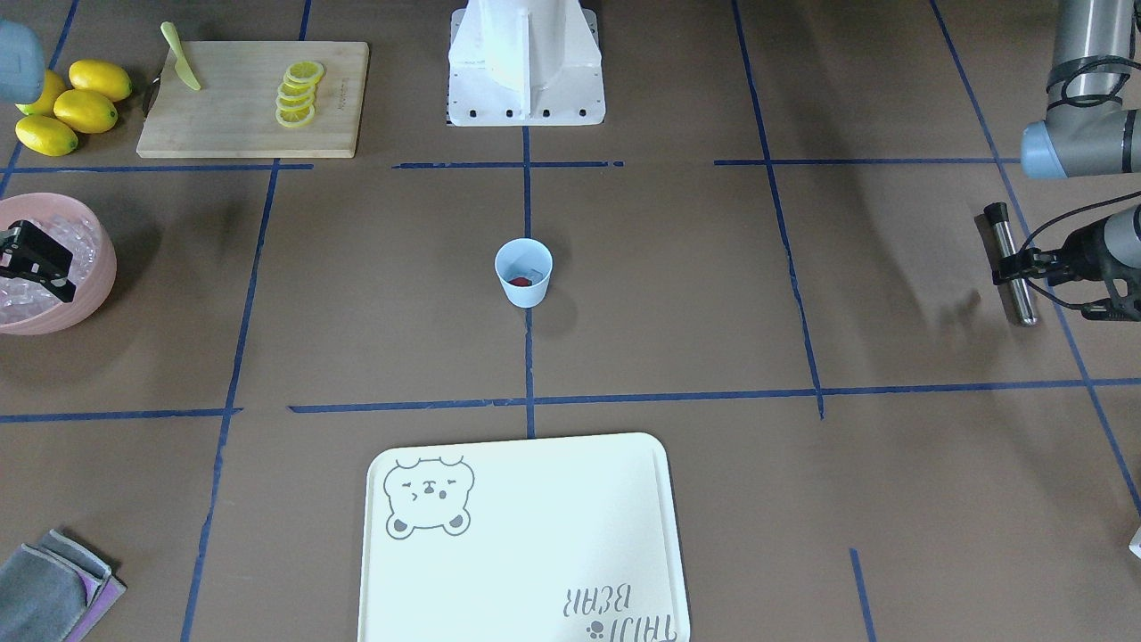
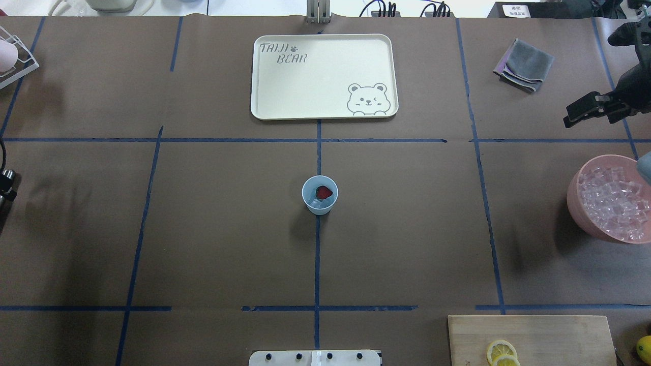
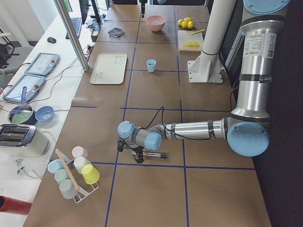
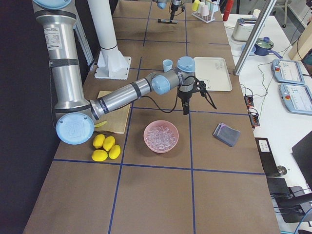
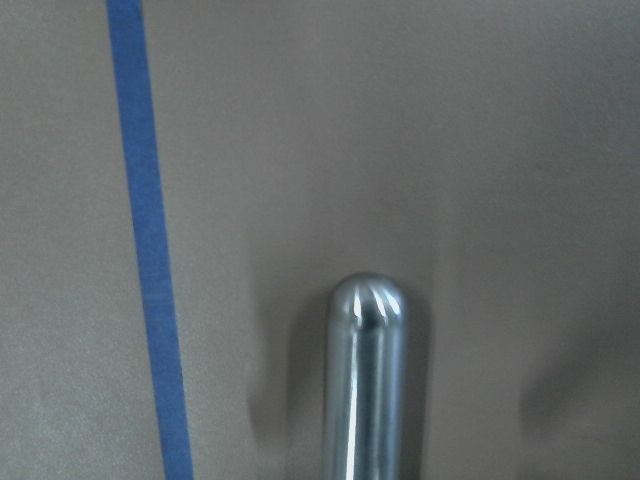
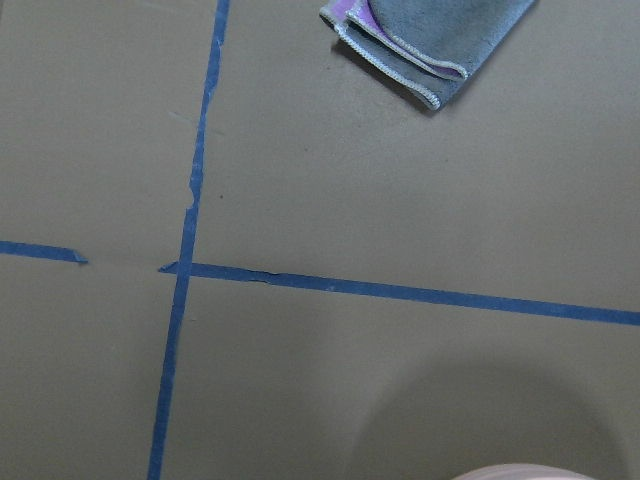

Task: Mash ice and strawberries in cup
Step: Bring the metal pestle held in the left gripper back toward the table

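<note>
The pale blue cup (image 1: 523, 272) stands upright at the table's centre, also in the overhead view (image 2: 319, 194). Inside it lie one red strawberry (image 2: 324, 192) and a piece of clear ice (image 2: 316, 203). More ice cubes (image 2: 613, 201) fill the pink bowl (image 2: 577, 203). My left gripper (image 1: 1013, 266) is far to the cup's side, open low over a steel muddler rod (image 1: 1016, 285) lying flat on the table. The rod's rounded tip shows in the left wrist view (image 5: 365, 390). My right gripper (image 1: 64, 278) hovers open and empty over the table beside the bowl.
A cream bear tray (image 2: 323, 76) lies beyond the cup. A grey cloth (image 2: 524, 65) lies near the right gripper. A cutting board (image 1: 254, 98) holds lemon slices and a yellow knife, with whole lemons (image 1: 76, 107) beside it. A rack of cups (image 3: 75, 175) stands near the left arm.
</note>
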`<state>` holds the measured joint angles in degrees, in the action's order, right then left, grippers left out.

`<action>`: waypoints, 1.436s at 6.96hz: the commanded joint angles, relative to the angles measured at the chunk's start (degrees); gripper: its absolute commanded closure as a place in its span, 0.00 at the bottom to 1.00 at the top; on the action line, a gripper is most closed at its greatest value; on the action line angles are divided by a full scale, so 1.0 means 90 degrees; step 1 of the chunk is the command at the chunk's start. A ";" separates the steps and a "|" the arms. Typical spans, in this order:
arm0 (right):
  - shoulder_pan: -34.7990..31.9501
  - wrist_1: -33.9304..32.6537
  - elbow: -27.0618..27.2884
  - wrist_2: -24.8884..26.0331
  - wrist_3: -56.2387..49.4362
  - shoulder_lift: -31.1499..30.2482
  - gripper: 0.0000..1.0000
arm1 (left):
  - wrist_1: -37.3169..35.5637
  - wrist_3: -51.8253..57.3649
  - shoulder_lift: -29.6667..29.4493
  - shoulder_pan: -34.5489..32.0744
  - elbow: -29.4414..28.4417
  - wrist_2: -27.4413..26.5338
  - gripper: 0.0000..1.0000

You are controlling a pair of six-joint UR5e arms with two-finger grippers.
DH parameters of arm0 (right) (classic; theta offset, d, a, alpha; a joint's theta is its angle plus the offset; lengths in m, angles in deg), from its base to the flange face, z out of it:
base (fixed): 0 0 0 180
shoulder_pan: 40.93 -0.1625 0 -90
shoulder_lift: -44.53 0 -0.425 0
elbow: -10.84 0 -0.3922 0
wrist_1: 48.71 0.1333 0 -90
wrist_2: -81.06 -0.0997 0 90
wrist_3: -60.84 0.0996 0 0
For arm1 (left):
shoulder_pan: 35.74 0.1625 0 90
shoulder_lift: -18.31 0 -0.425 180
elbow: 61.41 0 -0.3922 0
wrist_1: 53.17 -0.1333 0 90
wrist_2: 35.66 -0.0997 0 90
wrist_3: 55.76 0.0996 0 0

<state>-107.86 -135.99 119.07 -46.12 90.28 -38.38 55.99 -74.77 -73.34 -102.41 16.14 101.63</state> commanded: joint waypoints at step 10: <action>-0.0004 0.0010 0.0093 -0.0010 0.0000 0.0004 0.00 | -0.0117 -0.0871 -0.0859 0.0093 0.1798 0.0166 1.00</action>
<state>-107.90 -135.90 119.76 -46.30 90.28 -38.23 55.05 -78.21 -78.49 -101.84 27.34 103.19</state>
